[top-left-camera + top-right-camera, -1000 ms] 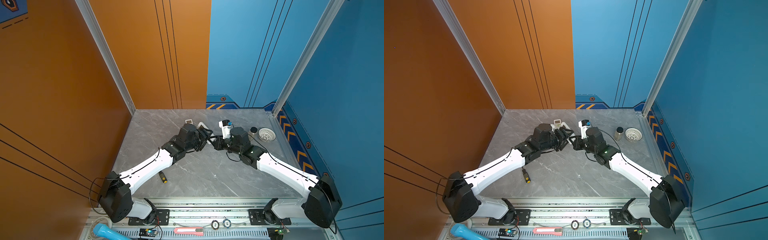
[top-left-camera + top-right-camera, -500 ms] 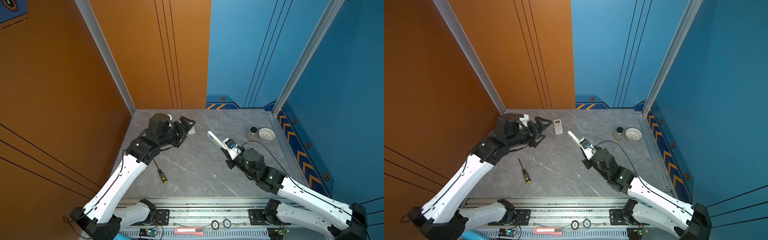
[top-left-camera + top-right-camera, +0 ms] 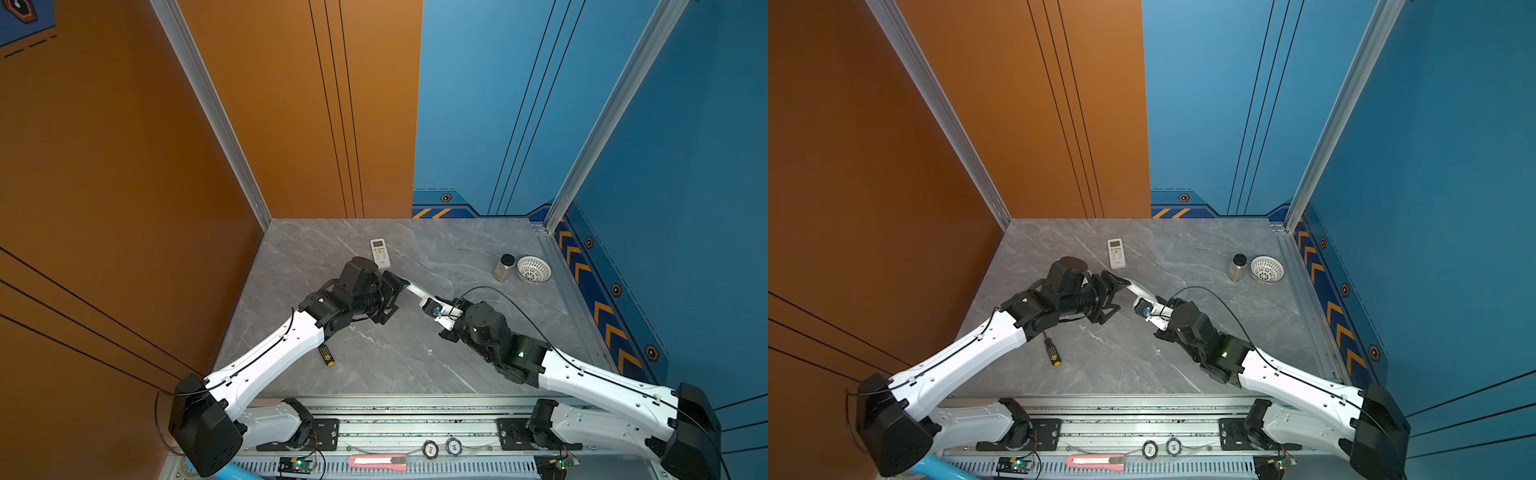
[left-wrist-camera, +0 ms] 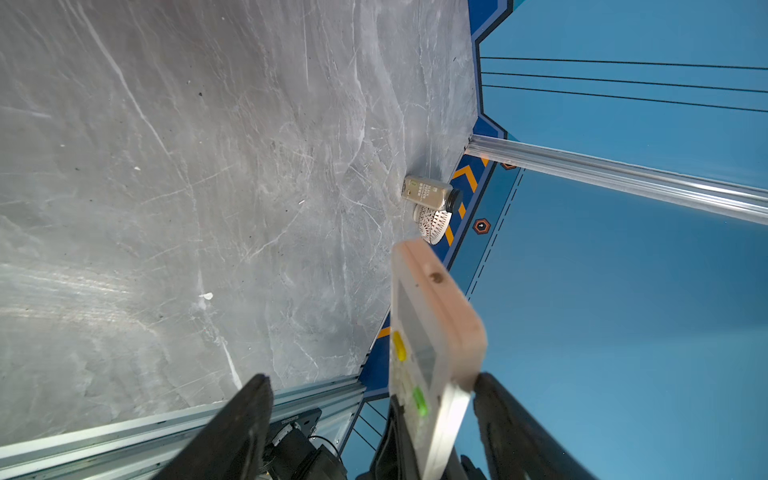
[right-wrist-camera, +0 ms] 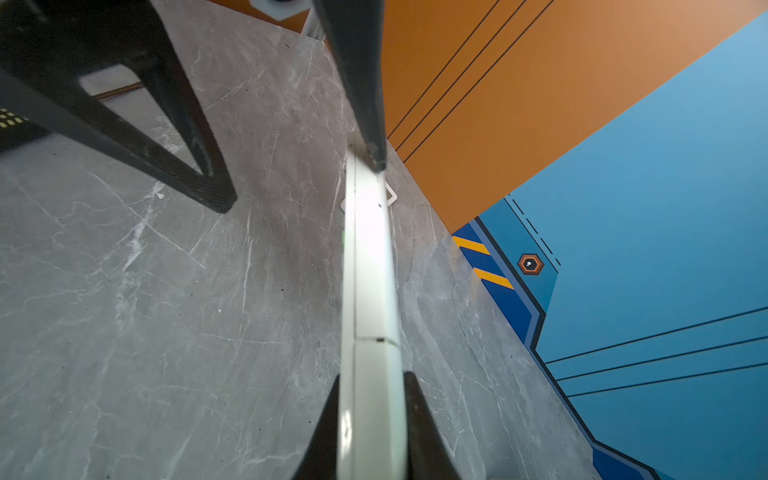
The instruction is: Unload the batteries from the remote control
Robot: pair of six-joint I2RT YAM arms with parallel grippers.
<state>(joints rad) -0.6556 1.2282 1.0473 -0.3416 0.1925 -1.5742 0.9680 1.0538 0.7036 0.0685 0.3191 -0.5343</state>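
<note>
right gripper (image 3: 439, 311) clamps the remote (image 3: 419, 291) aloft, near the spare remote (image 3: 380, 252) on the counter (image 3: 374, 370); left gripper (image 3: 397, 297), jaws wide, straddles the remote's far end. batteries unseen, likely inside; next, probably: pinch and open it.

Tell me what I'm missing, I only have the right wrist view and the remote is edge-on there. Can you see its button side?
Observer: Yes. The left wrist view shows the face of the remote control, with a yellow and a green button, between the fingers of the open left pincer.
Operator: Any batteries out on the table?
Observer: No. In both top views no batteries show on the table.
Operator: What's over on my right side?
Observer: A jar and a white basket stand side by side near the far right edge.
</note>
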